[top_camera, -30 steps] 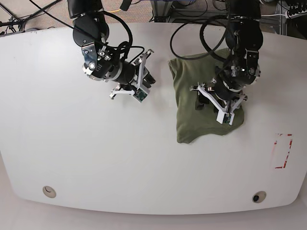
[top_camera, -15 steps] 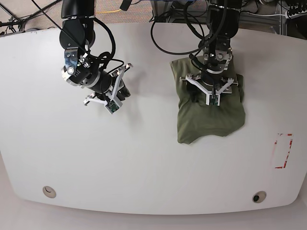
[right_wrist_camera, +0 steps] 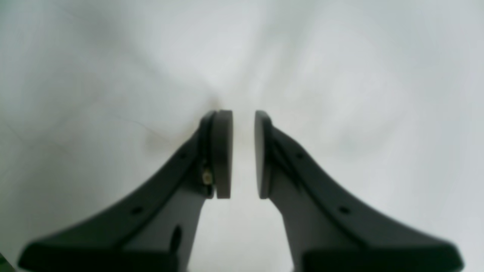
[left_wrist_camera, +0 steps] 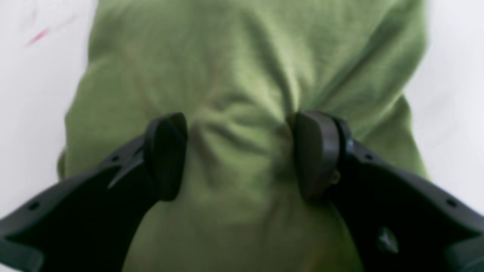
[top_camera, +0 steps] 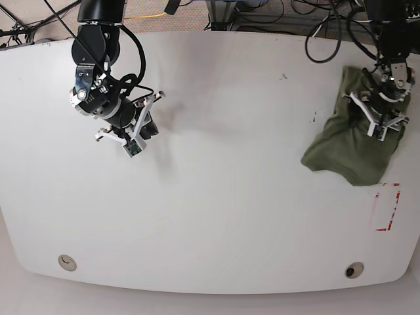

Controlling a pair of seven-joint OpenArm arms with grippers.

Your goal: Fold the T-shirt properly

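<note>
The olive-green T-shirt (top_camera: 341,154) lies folded and mostly flat near the table's right edge. My left gripper (top_camera: 379,115) stands on its upper right part. In the left wrist view the T-shirt (left_wrist_camera: 245,68) fills the frame, and my left gripper (left_wrist_camera: 240,151) is partly open, its pads pressed onto the cloth with creases gathered between them. Far off on the left of the table, my right gripper (top_camera: 149,126) hangs over bare white surface. The right wrist view shows my right gripper (right_wrist_camera: 243,151) shut to a narrow slit with nothing between its pads.
A red tape rectangle (top_camera: 387,207) marks the white table (top_camera: 216,216) just below the shirt, near the right edge. Two round holes (top_camera: 67,262) (top_camera: 354,270) sit by the front edge. Cables and stands crowd the space behind the table.
My left arm swung right, and the T-shirt went with it from the table's middle to the right edge. Its jaws widened. My right arm drew back to the left.
</note>
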